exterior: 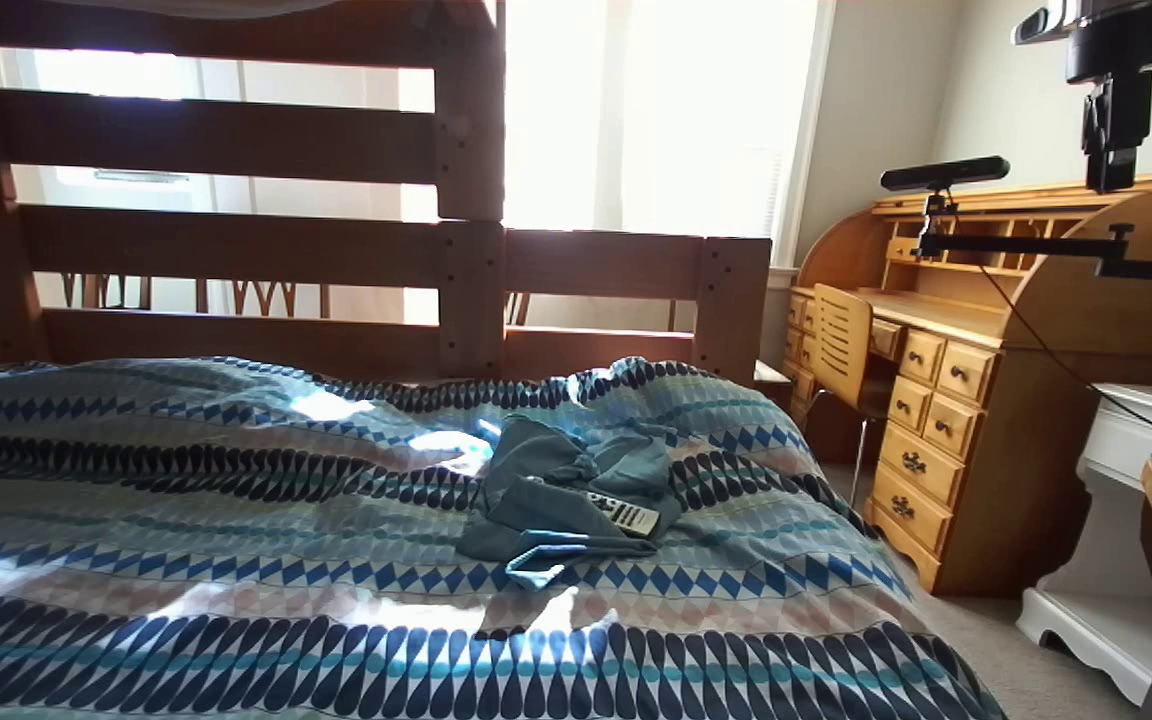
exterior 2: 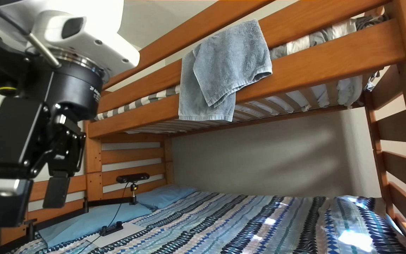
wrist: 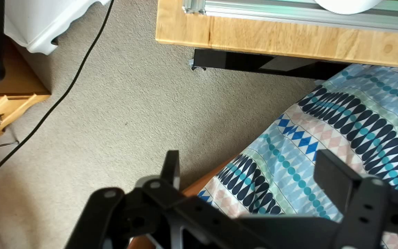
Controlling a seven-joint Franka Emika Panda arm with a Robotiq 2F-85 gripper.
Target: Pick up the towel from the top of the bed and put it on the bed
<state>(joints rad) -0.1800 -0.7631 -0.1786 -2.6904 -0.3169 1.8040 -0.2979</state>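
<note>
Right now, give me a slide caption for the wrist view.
The gripper, open and empty, with bed and carpet beyond and a table at top right.

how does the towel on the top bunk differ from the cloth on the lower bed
The towel drapes over an upper rail; the cloth lies crumpled on the lower bed. The towel looks fuzzy gray, the cloth smoother teal. A remote rests on the cloth, not the towel. Both are fabric.

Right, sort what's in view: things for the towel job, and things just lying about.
For the job: towel, top bunk where it hangs, lower bunk, gripper.
Just around: remote, teal cloth, chair, desk.
</note>
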